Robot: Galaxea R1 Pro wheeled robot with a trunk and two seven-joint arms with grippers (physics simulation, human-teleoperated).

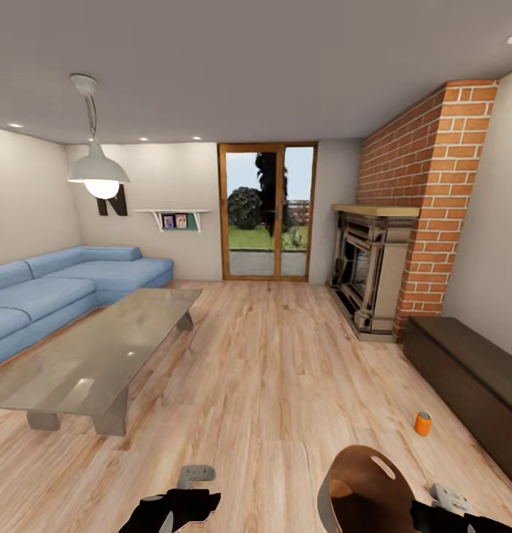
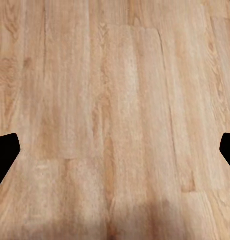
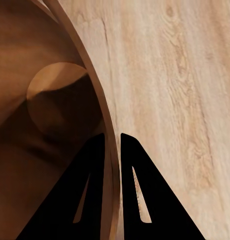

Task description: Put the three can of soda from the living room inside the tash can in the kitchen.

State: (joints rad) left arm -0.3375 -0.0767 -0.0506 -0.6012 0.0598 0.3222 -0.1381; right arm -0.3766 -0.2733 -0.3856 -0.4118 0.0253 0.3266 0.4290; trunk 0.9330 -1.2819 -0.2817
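Note:
One orange can of soda [image 1: 422,423] stands upright on the wood floor in front of the dark bench, in the living room. The copper-brown tash can [image 1: 367,488] hangs at the bottom right of the head view, tilted, its inside [image 3: 50,115] empty as far as it shows. My right gripper [image 3: 113,150] is shut on the bin's thin wall, one finger inside and one outside. My left gripper [image 2: 115,150] is open over bare floor, holding nothing; its arm sits at the bottom left [image 1: 174,511]. The kitchen is out of view.
A long glass coffee table [image 1: 100,355] stands to the left, with a blue corner sofa [image 1: 55,285] behind it. A brick fireplace [image 1: 404,244] and low dark bench [image 1: 470,377] line the right wall. A glass door [image 1: 267,211] is straight ahead across open wood floor.

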